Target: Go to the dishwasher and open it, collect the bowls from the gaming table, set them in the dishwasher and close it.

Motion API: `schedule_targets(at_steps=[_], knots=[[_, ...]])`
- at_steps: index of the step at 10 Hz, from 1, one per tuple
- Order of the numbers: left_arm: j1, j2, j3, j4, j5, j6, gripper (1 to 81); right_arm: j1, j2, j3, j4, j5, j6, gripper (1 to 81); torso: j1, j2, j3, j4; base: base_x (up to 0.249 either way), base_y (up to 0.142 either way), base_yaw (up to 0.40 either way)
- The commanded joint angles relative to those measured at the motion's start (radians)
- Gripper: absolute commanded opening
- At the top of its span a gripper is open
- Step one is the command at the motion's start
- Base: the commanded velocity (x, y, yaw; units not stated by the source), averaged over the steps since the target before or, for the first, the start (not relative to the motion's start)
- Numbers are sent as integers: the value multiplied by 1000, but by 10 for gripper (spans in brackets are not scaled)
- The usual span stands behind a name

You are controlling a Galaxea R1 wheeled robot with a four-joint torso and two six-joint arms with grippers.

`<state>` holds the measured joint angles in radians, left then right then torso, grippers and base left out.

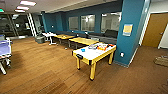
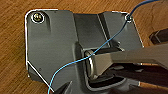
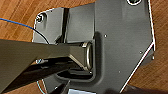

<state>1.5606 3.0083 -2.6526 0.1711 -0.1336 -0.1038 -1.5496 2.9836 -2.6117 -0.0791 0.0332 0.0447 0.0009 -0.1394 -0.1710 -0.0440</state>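
Couldn't tell how either arm's jaws stood, the wrist views mostly showed wood floor (image 2: 12, 50). The gaming table (image 1: 87, 55) sat at 1 o'clock, a blue bowl (image 1: 83, 50) near its front end, boxes (image 1: 101, 46) too blurry to read.

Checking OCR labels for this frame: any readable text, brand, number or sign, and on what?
None can be read.
Yellow notice on the teal pillar: print too blurred to read.
Game boxes on the gaming table: colours visible, lettering illegible.
Green ceiling sign: too small to read.
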Motion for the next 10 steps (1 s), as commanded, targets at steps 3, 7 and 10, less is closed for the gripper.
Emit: schedule_targets(at_steps=[3,7,10], knots=[[-40,-5,8,5,46,4,811,48,5,4,-2,-50,-5,811,0,0,0,0,0,0,-116],[-40,-1,8,7,46,6,811,50,5,3,-2,-50,-5,811,0,0,0,0,0,0,0],[-38,-3,5,-2,45,6,811,45,7,-5,-2,-49,-5,811,0,0,0,0,0,0,0]])
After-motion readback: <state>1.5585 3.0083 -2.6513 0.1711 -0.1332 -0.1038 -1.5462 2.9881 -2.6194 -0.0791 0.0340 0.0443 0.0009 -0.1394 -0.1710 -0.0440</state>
